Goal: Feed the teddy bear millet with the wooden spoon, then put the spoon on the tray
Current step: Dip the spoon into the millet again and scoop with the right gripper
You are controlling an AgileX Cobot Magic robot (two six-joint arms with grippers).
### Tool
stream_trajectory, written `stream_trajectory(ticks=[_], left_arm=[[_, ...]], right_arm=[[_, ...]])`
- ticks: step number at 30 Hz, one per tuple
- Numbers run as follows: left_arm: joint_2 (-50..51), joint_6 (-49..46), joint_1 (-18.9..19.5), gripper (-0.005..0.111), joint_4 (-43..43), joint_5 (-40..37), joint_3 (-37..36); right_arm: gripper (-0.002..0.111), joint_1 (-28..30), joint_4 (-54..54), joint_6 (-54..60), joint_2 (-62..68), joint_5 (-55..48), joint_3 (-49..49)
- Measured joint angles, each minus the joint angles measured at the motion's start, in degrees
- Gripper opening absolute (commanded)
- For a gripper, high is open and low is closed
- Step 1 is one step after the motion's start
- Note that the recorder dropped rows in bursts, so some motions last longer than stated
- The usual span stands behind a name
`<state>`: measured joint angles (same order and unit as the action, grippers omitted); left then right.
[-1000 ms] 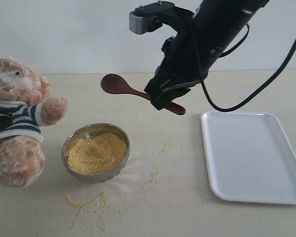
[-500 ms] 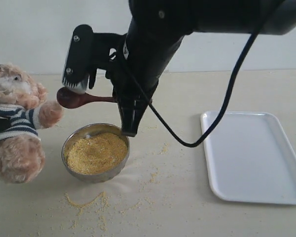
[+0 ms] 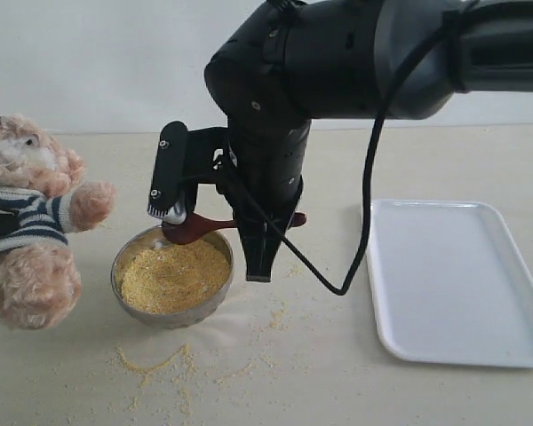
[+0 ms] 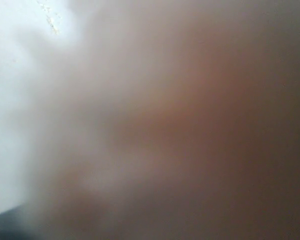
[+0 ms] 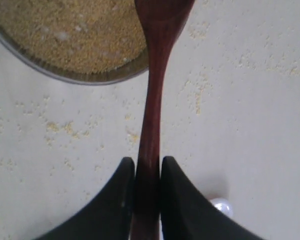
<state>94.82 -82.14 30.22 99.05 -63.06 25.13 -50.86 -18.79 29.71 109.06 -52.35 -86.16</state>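
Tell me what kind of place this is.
Probably a robot lab bench, not a kitchen: a plain table against a blank wall, a robot arm over it, and staged props, a bear, a bowl of millet, a tray.

No text, brand, number or sign can be read. The teddy bear (image 3: 31,266), the tray (image 3: 453,284), the wooden spoon (image 5: 152,100) clamped in the right gripper (image 5: 147,162) and the arm housing (image 3: 338,53) above it show no legible marking. The left wrist view is mostly blurred.
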Motion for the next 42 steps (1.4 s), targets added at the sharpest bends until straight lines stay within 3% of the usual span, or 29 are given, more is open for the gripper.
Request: stream_trajectory(ticks=[9,36,42], left_arm=[[0.0,0.0,0.0,0.005,0.0,0.5,0.21],[7.77,2.55,0.0,0.005,0.21,-1.49,3.47],[7.77,2.55,0.0,0.005,0.21,-1.73,3.47]], right_arm=[[0.0,0.0,3.1,-1.96,1.27,5.11,-0.1],[0.0,-0.54,6.97,-1.37,3.76,1.17,-0.1],[0.0,-0.54,10.79,1.31,3.76,-3.56,-0.1]])
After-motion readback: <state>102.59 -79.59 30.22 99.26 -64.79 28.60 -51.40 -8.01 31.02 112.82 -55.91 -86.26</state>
